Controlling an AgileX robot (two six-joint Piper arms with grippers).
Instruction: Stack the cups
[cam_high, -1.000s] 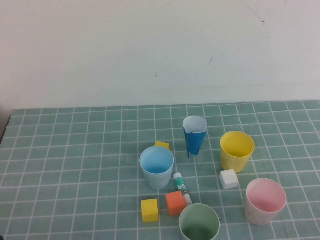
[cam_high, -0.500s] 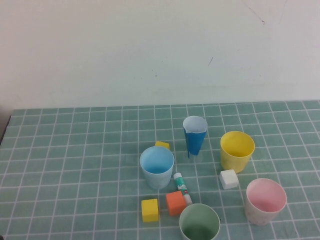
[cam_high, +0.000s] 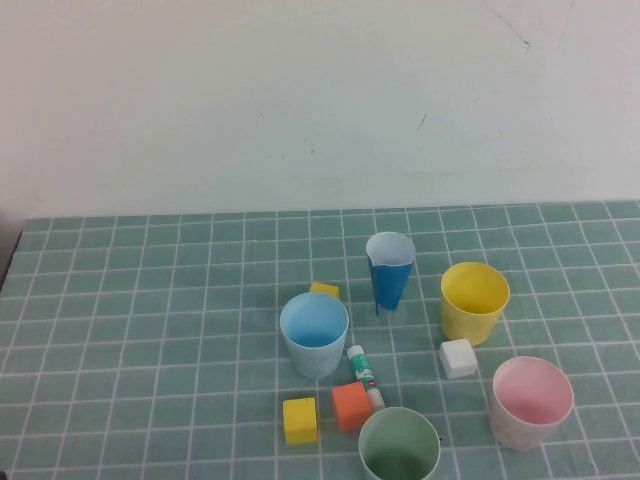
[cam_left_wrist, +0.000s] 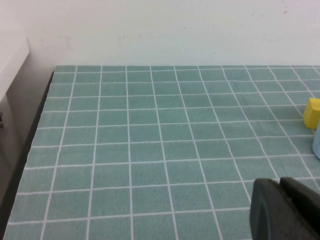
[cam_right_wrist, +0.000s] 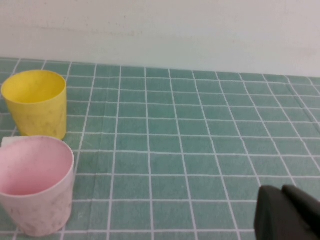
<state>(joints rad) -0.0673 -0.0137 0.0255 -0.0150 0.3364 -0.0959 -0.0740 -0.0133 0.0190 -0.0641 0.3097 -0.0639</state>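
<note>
Four wide cups stand upright and apart on the green tiled table: a light blue cup (cam_high: 314, 334) in the middle, a sage green cup (cam_high: 399, 446) at the near edge, a yellow cup (cam_high: 473, 302) to the right and a pink cup (cam_high: 531, 402) nearer on the right. The yellow cup (cam_right_wrist: 35, 102) and pink cup (cam_right_wrist: 34, 184) also show in the right wrist view. My left gripper (cam_left_wrist: 280, 184) is shut and empty over bare tiles at the table's left. My right gripper (cam_right_wrist: 281, 192) is shut and empty, off to the side of the pink cup. Neither arm shows in the high view.
A narrow dark blue cup (cam_high: 389, 271) with a white inside stands behind the light blue one. Between the cups lie a glue stick (cam_high: 363, 374), an orange cube (cam_high: 351, 405), two yellow cubes (cam_high: 299, 420) (cam_high: 323, 291) and a white cube (cam_high: 457, 358). A wall runs behind the table.
</note>
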